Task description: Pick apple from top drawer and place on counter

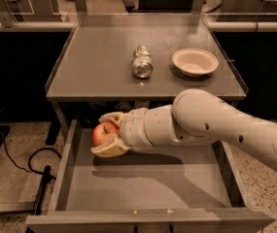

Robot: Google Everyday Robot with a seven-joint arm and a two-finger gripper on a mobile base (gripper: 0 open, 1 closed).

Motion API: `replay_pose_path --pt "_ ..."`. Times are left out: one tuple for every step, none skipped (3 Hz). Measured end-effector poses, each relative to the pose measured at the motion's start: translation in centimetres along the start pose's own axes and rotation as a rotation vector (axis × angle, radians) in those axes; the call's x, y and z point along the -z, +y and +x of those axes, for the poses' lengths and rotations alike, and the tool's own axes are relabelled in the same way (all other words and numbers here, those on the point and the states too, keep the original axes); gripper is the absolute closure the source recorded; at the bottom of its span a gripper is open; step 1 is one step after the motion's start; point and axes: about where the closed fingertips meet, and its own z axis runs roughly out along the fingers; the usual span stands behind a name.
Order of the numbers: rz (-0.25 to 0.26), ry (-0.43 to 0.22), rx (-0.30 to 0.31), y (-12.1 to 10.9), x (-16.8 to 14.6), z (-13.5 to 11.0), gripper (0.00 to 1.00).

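While carry step is seemingly running:
- worktop (104,67), flat matte grey, raised side rims, lying beyond open top drawer (147,188), a shallow grey metal tray
- smooth white arm (216,125) reaching in from right
- tool (100,135), pale curved fingers, clenching apple (104,131), round, glossy red-yellow, over drawer's far-left part
- next move calling for rise over worktop's near edge, set-down on bare left, clear of ribbed silver can (142,64) and bowl (195,61)

Left of the dented silver can (142,64), the flat grey counter (94,67) lies bare; a shallow cream bowl (195,61) stands right of the can. Below the can, the cream two-finger gripper (102,134) clasps the small red apple (101,131) just under the counter's front lip.
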Motion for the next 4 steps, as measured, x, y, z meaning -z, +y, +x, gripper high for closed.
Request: replay_pose_path --pt "0.026 -0.022 0.012 -2.3 0.5 -1.8 1.0" --pt "0.025 -0.034 0.044 -6.5 1.1 -5.0 1.0" --pt "0.027 -0.036 0.047 -6.6 1.1 -5.1 1.0" --pt "0.045 -0.084 0.07 -11.1 1.5 -9.4 1.0"
